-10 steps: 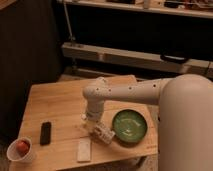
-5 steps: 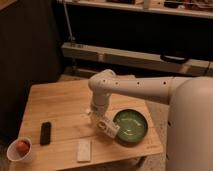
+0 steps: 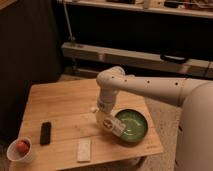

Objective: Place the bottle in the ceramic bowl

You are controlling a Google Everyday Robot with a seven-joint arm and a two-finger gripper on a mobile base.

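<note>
The dark-green ceramic bowl [image 3: 134, 125] sits on the wooden table [image 3: 60, 107] near its right front corner. My gripper [image 3: 107, 120] hangs from the white arm at the bowl's left rim. It is shut on the small pale bottle [image 3: 115, 126], whose dark-and-white label shows. The bottle is tilted and held just above the bowl's left edge, partly over the inside.
A flat white block [image 3: 84, 149] lies near the table's front edge. A black rectangular device [image 3: 45, 133] lies to its left. A white cup with a red object [image 3: 20, 149] stands at the front left corner. A small white bit [image 3: 93, 109] is part of the gripper.
My gripper has moved right with the bottle, from left of the bowl to its left rim.
</note>
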